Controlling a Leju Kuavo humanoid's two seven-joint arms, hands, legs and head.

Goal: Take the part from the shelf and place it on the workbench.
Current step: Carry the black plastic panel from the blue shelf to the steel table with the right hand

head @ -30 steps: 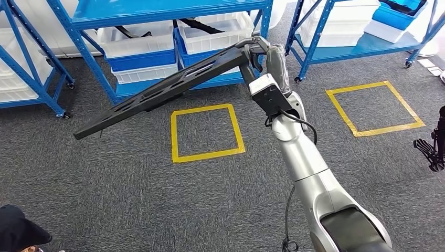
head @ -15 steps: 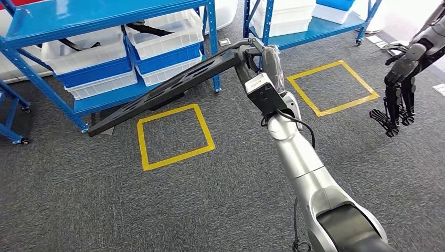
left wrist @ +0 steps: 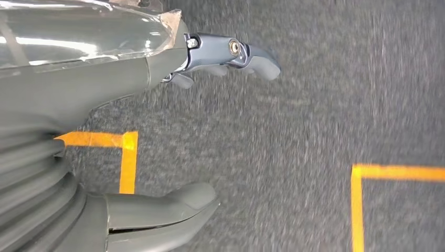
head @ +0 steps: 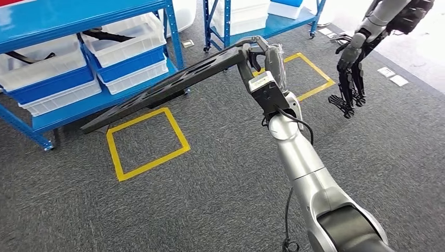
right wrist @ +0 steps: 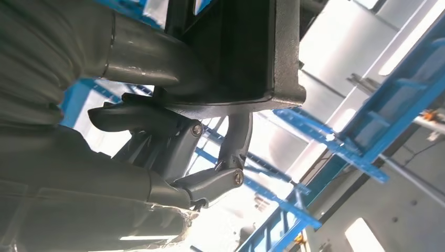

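Note:
A long, flat black part (head: 168, 89) with slots is held up over the carpet, and it slopes down to the left. My right hand (head: 262, 58) grips its upper right end, and the silver arm rises from the bottom of the head view. The right wrist view has the fingers (right wrist: 231, 142) wrapped under the part's edge (right wrist: 246, 47). My left hand (left wrist: 105, 89) hangs over the grey carpet, with its fingers (left wrist: 236, 52) and thumb (left wrist: 168, 207) apart and nothing between them.
A blue shelf (head: 78, 16) with white and blue bins (head: 126, 47) stands at the upper left. A second shelf (head: 252, 21) stands behind. Two yellow tape squares (head: 147, 142) (head: 309, 73) mark the carpet. Another robot's dark hand (head: 351, 79) hangs at the upper right.
The camera has turned to the right, so the shelves and tape squares slid left. The other robot's arm came further into view. My right hand still holds the part.

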